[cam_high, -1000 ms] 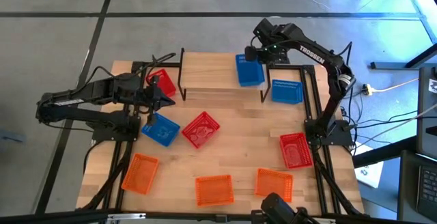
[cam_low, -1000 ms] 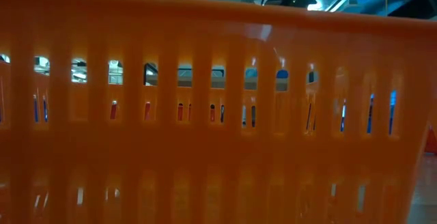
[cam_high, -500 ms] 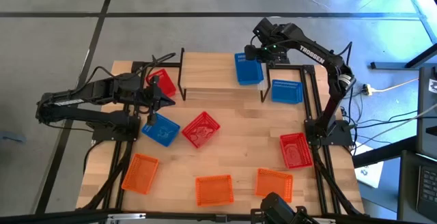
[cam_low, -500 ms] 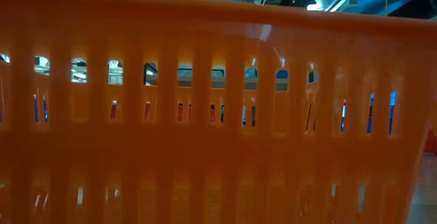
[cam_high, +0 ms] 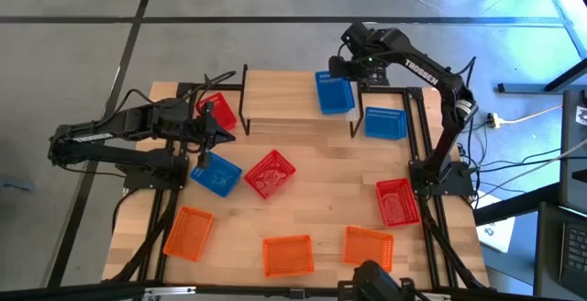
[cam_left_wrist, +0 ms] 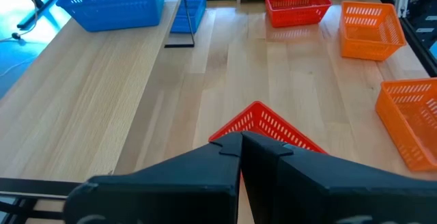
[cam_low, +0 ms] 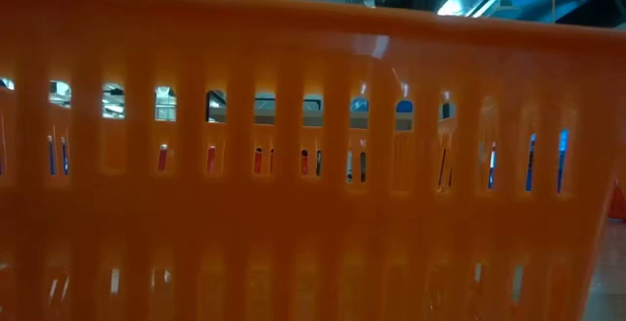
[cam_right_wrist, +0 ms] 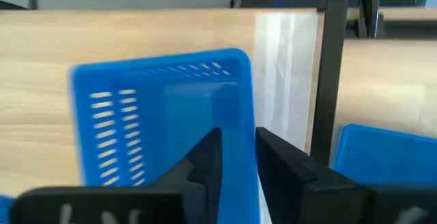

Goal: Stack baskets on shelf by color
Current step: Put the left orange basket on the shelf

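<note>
A blue basket (cam_high: 335, 94) stands on its base at the right end of the shelf (cam_high: 289, 108). My right gripper (cam_high: 341, 66) is over this basket's right rim, open by a narrow gap (cam_right_wrist: 238, 152). My left gripper (cam_high: 223, 134), shut (cam_left_wrist: 240, 139), hovers left of the shelf between a red basket (cam_high: 217, 110) and a blue one (cam_high: 216, 172). Another red basket (cam_high: 270, 173) lies just ahead of it (cam_left_wrist: 263, 123). The other baskets sit on the table: blue (cam_high: 385, 122), red (cam_high: 397, 200) and three orange (cam_high: 188, 232), (cam_high: 287, 255), (cam_high: 368, 246).
An orange basket wall (cam_low: 313, 164) fills the low view and hides the table there. The shelf's black legs (cam_high: 244, 99), (cam_high: 356, 127) stand beside the baskets. Bare tabletop (cam_high: 330, 168) lies between the shelf and the near row of orange baskets.
My right gripper has drawn back a little toward the table's far edge, away from the blue basket on the shelf. The basket stays on the shelf top. The left arm has kept still.
</note>
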